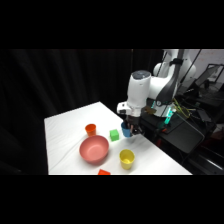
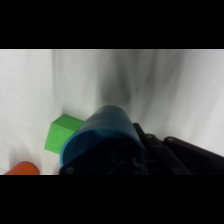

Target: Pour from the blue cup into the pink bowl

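Side view: the gripper (image 1: pixel 131 126) is seen low over the right part of the white table (image 1: pixel 65 125), with the blue cup (image 1: pixel 126 130) at its tip.
Gripper state: the fingers are judged to be pinched on the blue cup (image 2: pixel 102 134), since the cup sits right against the black linkage in the wrist view; the fingertips themselves are hidden.
Cup position: whether it is lifted clear of the table or resting on it cannot be told.
Pink bowl (image 1: pixel 94 149): placed nearer and to the left of the cup, apart from it, its mouth open upward, empty.
Green block (image 1: pixel 114 134): lies just beside the cup, on its left, between cup and bowl; it also shows beside the cup in the wrist view (image 2: pixel 61 132).
Other vessels: an orange cup (image 1: pixel 90 129) stands behind the bowl, a yellow cup (image 1: pixel 127 159) to the bowl's right.
Stage: the cup is soon to be let go on the table, well short of the bowl.
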### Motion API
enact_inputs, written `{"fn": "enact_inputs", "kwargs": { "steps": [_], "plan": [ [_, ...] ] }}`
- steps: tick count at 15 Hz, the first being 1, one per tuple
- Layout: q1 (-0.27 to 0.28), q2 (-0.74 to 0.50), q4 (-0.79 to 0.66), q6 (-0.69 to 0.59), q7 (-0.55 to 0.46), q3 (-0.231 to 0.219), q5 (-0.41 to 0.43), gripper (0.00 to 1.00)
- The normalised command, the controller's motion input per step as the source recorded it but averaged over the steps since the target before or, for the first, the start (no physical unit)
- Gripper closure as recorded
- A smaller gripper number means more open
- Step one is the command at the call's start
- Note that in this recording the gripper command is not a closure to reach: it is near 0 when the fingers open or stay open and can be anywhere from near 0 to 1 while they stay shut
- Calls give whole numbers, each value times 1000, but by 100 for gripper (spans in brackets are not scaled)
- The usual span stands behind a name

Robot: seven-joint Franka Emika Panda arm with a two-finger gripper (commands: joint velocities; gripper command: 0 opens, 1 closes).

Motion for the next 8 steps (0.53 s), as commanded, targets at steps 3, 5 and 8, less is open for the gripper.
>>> {"fn": "enact_inputs", "kwargs": {
  "steps": [3, 5, 8],
  "plan": [
    [20, 266, 81, 352, -257, 76, 334, 9],
    [-26, 255, 88, 273, -359, 123, 401, 9],
    [-82, 181, 92, 227, -353, 145, 354, 0]
  ]
}}
